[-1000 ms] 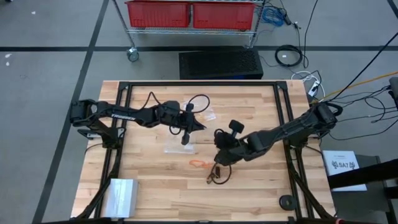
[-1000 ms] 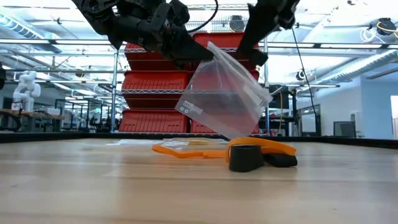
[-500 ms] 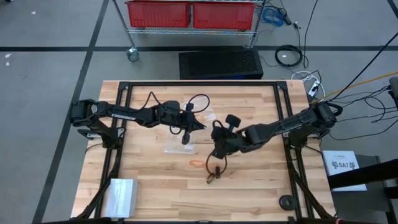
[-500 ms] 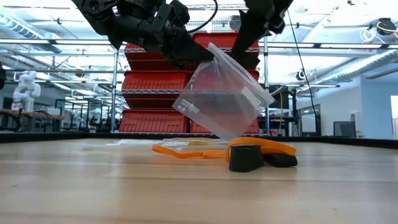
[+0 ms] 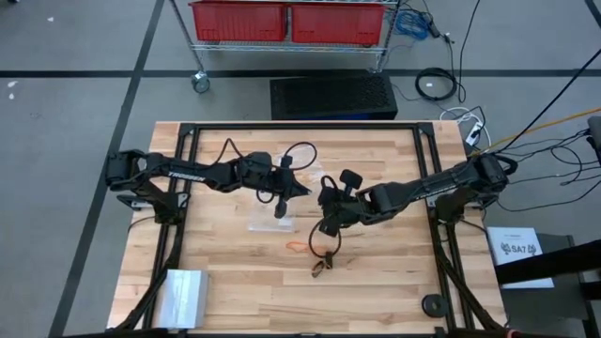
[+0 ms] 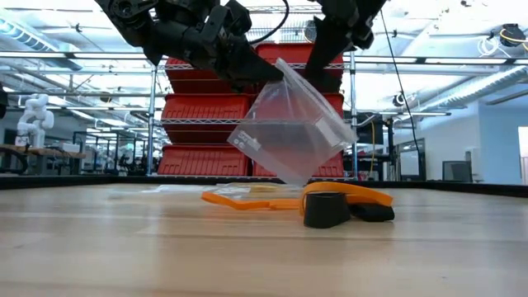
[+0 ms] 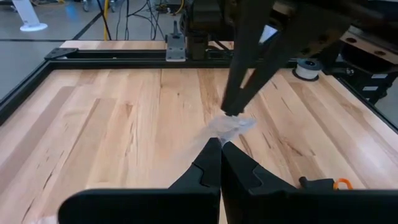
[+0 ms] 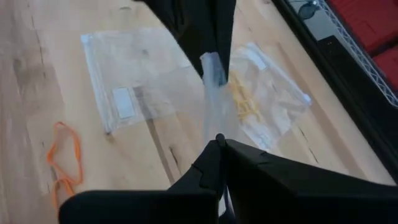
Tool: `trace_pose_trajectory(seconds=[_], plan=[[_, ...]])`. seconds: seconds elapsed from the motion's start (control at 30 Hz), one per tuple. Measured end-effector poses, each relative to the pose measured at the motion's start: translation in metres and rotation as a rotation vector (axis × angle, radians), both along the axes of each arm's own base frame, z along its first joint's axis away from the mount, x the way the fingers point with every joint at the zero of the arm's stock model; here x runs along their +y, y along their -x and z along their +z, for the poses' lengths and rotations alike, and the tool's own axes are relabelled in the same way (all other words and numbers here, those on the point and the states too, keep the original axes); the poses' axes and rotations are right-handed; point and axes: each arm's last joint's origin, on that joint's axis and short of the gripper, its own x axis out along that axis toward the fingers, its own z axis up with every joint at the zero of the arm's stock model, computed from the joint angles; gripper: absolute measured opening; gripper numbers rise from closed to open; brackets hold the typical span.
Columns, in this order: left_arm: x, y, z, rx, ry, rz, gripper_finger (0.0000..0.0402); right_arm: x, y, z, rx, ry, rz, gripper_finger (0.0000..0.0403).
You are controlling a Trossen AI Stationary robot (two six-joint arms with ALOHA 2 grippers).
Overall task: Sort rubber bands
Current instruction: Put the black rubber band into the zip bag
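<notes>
My left gripper (image 5: 302,192) is clamped on a corner of a clear bag (image 6: 293,128) held up over the table (image 5: 225,272), right gripper (image 5: 324,225) pinched closed at the bag's other side, rubber bands (image 5: 315,255) loose on the wood below.

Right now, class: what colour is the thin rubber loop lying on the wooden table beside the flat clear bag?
Orange rubber loop; clearest in the right wrist view.

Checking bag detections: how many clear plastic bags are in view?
3. The held bag hangs from the left gripper; the labelled bag lies flat on the table; the bag with yellowish bands lies beside it.
</notes>
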Motion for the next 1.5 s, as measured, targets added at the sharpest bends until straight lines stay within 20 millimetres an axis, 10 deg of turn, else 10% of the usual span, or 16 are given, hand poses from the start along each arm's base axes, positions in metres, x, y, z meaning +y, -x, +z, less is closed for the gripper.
trace_pose_trajectory(seconds=[0.6, 1.5], plan=[[0.000, 0.000, -0.001, 0.008, 0.001, 0.006, 0.0000, 0.021, 0.003, 0.002, -0.041, -0.081, 0.037, 0.0000], [0.000, 0.001, -0.002, 0.022, 0.004, 0.006, 0.0000, -0.009, -0.013, -0.018, 0.024, -0.040, -0.043, 0.0000]])
